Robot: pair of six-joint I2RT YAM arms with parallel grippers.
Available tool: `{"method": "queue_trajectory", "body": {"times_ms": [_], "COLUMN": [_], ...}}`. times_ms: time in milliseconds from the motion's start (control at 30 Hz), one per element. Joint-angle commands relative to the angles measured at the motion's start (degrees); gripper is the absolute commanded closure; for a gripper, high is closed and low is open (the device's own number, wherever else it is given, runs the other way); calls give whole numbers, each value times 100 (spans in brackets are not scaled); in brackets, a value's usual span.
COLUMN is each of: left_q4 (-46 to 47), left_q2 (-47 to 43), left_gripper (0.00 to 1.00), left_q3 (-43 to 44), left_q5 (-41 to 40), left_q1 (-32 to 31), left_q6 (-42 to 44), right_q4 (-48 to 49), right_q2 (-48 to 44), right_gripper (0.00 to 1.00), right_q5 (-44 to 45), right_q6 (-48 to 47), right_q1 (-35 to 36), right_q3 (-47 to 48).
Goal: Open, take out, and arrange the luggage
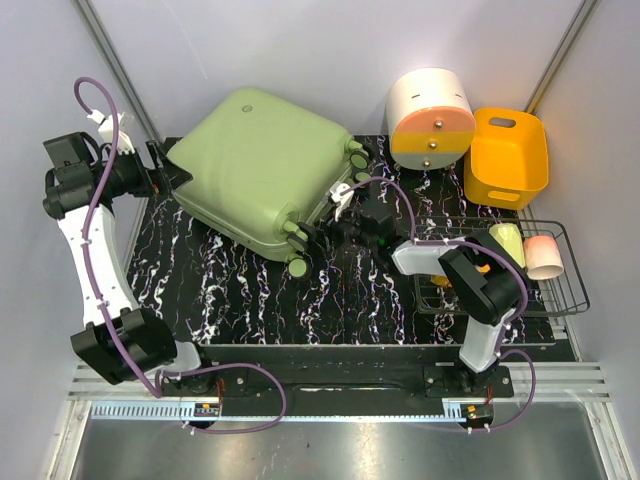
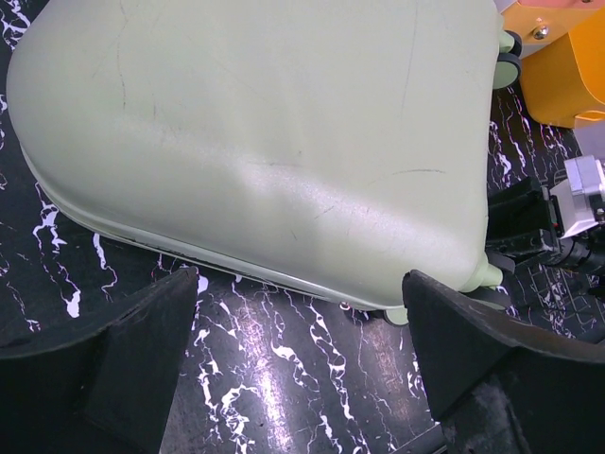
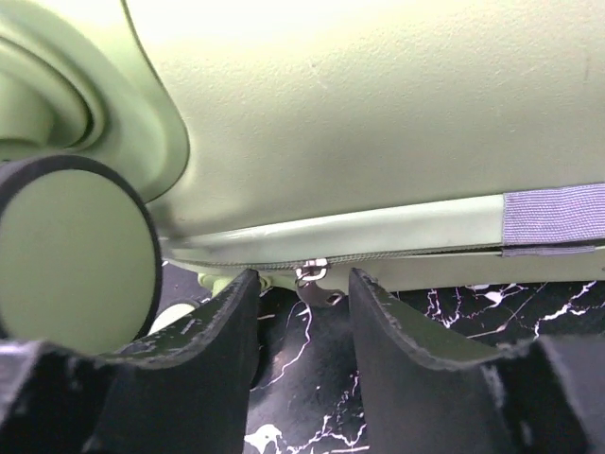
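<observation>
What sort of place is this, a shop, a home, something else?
Probably a robot test booth: left arm and right arm bolted at a table edge, plain white walls close around, and the luggage and orange bin set out like props.

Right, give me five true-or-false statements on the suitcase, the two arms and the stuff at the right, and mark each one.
1. The suitcase lies closed on the table. True.
2. The left arm's jaws are clamped on the suitcase. False: they stand wide open, with nothing between them.
3. The zip pull sits between the right arm's jaws. True.
4. The orange bin stands on top of the suitcase. False: it stands apart from it, at the back right.
5. The wire basket is empty. False: things lie in it, a pink cup among them.
</observation>
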Motion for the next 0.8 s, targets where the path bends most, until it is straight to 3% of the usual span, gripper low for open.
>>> {"method": "queue_trajectory", "body": {"times_ms": [0,133,167,200,467,767], "left_q4": [270,270,270,235,-626,-1391], "left_q2": [86,60,25,8,-142,51], "left_gripper": [7,7,7,7,7,5], "left_q3": [117,90,90,116,336,450], "left_q5": [45,176,176,159,-639,-1510], "left_q1": [-12,-46,-82,-195,-1609,-4518], "left_q6": [-40,21,65,257,1576,3526], "right_q4": [555,678,695,704,27,54], "right_q2": [312,322,287,226,85,102], "right_gripper": [54,80,95,100,100,100], "right_q5": [24,41,76,129,14,218], "right_q6": [-232,-531,-566,-636,-496,-602], "right_q1": [43,43,43,34,-677,-827], "right_q3": [270,191,156,103,586,595]}}
